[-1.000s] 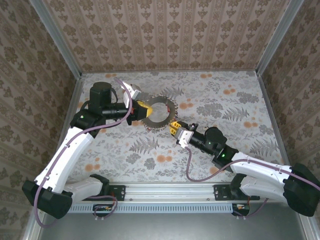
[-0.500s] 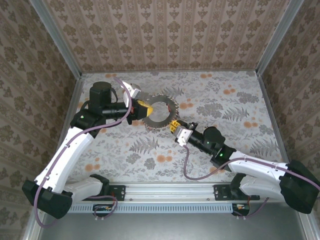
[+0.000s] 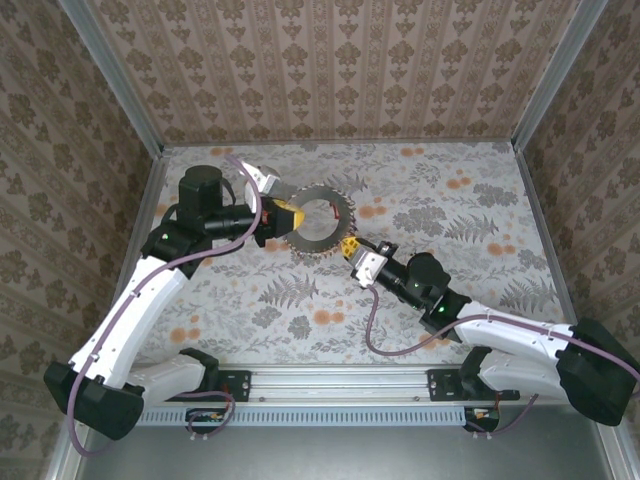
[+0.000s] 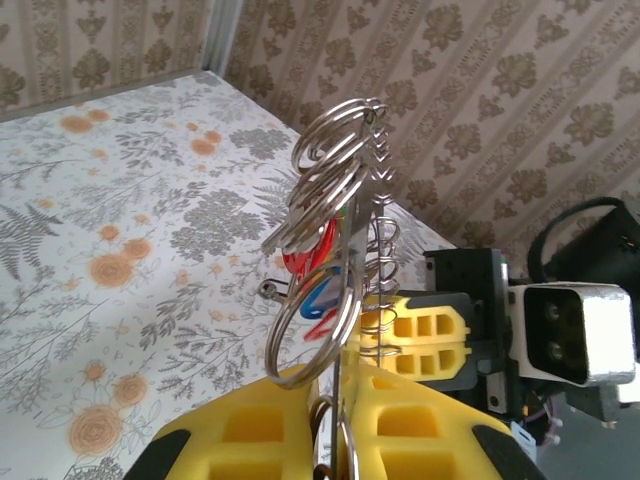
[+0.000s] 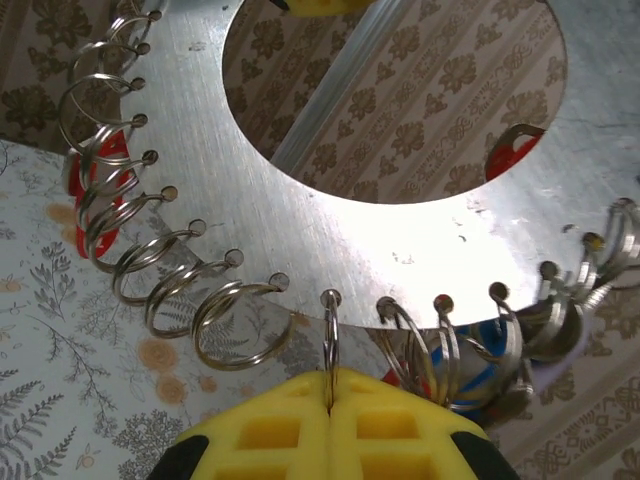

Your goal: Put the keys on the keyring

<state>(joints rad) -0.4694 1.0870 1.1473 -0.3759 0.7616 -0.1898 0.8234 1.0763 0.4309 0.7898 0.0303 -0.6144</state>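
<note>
Metal keyring (image 3: 314, 241) — left tool (image 3: 288, 213) clamped on it, right tool (image 3: 350, 246) pinching small ring (image 5: 330, 340)

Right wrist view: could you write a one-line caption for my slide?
Yellow fingers shut on one small split ring hanging from the flat metal keyring.

It was a lab test cell, not a home: wallpapered panels (image 3: 340, 70) in aluminium framing (image 3: 112, 75) boxed in a floral-covered worktop (image 3: 470, 280), with a mounting rail (image 3: 330, 378) along its near edge.
</note>
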